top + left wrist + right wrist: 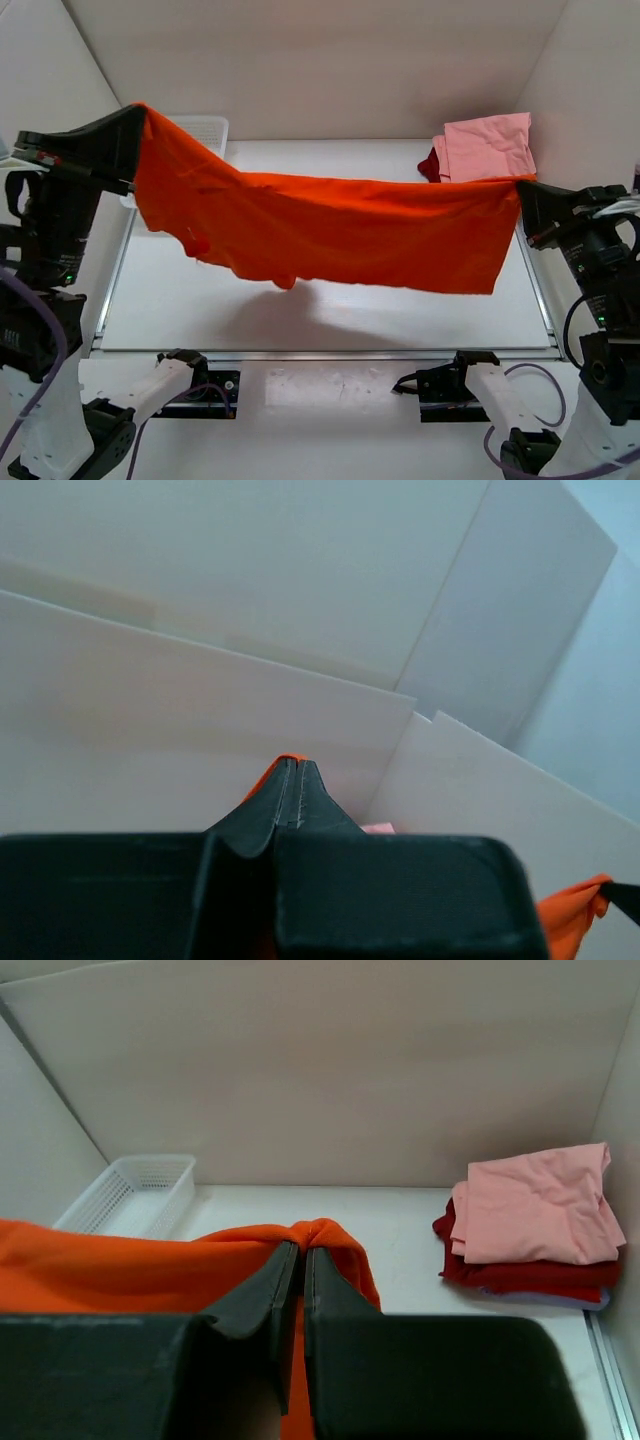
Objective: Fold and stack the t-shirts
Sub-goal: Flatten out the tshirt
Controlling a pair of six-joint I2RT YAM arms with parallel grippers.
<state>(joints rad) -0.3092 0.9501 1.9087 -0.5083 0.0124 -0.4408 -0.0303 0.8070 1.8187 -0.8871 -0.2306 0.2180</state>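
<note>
The bright orange t-shirt (330, 230) hangs stretched in the air between both grippers, well above the white table (330, 320). My left gripper (138, 118) is shut on its upper left corner; an orange sliver (282, 761) shows at the fingertips in the left wrist view. My right gripper (520, 185) is shut on its right corner, and the cloth bunches over the closed jaws (320, 1235). The light pink t-shirt (490, 147) lies folded on the dark red t-shirt (432, 165) at the back right; both show in the right wrist view, pink (540, 1205) over red (520, 1275).
A white mesh basket (205, 130) stands at the back left, partly behind the orange cloth; it also shows in the right wrist view (135, 1192). White walls close the back and sides. The table's metal front rail (330, 352) runs before the arm bases.
</note>
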